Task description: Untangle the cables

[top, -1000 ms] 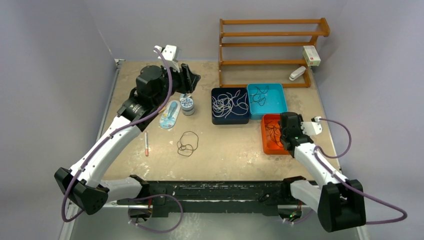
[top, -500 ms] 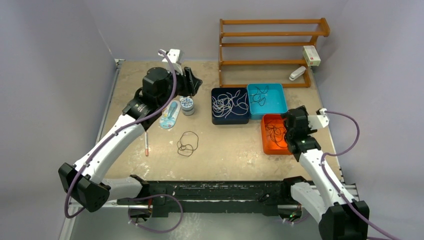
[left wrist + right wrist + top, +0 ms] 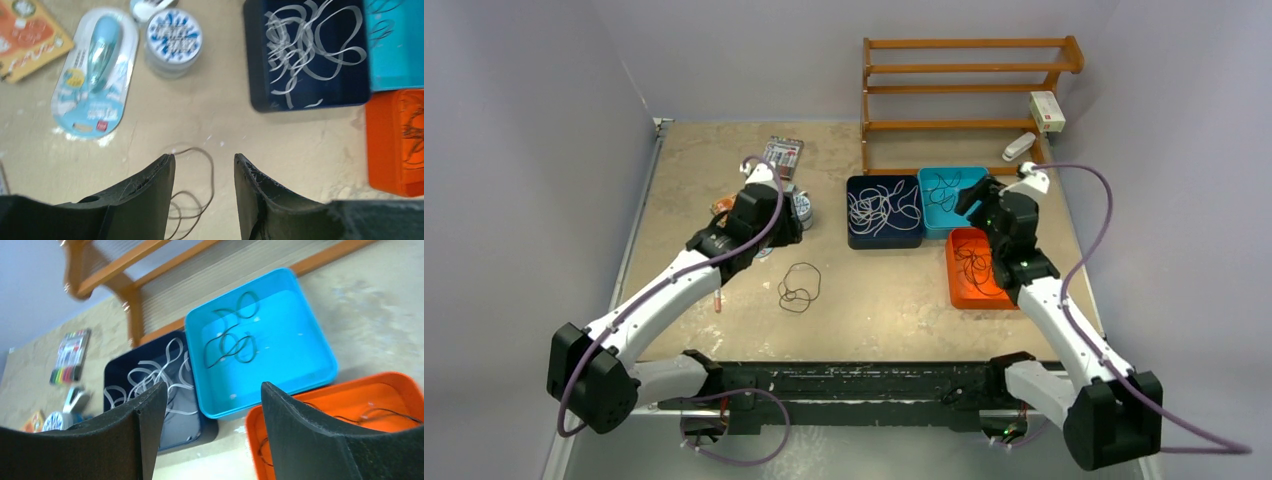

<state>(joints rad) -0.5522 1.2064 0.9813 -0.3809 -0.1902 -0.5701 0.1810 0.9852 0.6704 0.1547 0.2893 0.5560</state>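
A dark cable (image 3: 799, 287) lies in loops on the bare table. In the left wrist view, part of that dark cable (image 3: 207, 175) shows on the table below and between the jaws. My left gripper (image 3: 779, 235) (image 3: 205, 159) hangs open above it with nothing held. White cables (image 3: 882, 207) (image 3: 150, 375) fill the navy tray. Dark cables lie in the teal tray (image 3: 942, 186) (image 3: 232, 340) and in the orange tray (image 3: 972, 265). My right gripper (image 3: 972, 197) (image 3: 212, 387) is open and empty, raised over the teal tray.
A round tin (image 3: 801, 205) (image 3: 172, 37), a blue blister pack (image 3: 95, 75) and an orange card (image 3: 27, 40) lie near the left gripper. A marker pack (image 3: 782, 153) lies farther back and a red pen (image 3: 716, 290) to the left. A wooden rack (image 3: 969, 100) stands behind the trays.
The left arm drew back from the far side and lowered toward the tin and loose cable. The right arm rose from the orange tray and swung toward the teal tray, jaws a little wider.
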